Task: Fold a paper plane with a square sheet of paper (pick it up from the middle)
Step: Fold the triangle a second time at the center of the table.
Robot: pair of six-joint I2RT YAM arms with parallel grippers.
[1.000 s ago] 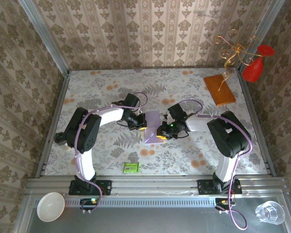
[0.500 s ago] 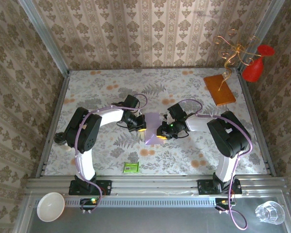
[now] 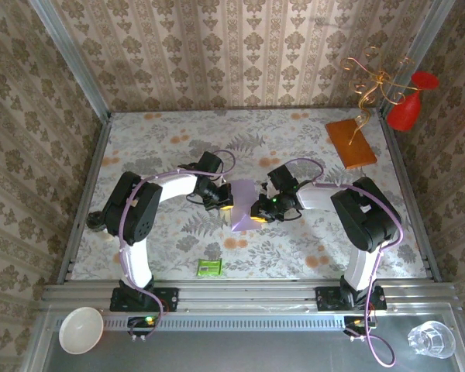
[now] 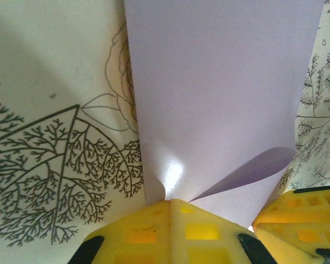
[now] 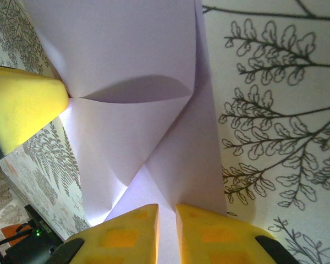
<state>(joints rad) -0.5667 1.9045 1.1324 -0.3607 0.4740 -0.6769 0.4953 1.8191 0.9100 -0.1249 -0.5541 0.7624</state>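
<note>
Over the middle of the floral tabletop, the left hand is pinched shut on one edge of the thin pale lavender sheet of paper, and the right hand is slightly open at the opposite edge. Sheet's partly folded, one flap curling up between them. Small green packet sits nearer the front edge, well apart.

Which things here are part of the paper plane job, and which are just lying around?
Job: lavender paper sheet, left gripper, right gripper, only the left one pinching it.
Lying about: orange-brown board, green packet, white bowl, clear glass, red vase.
</note>
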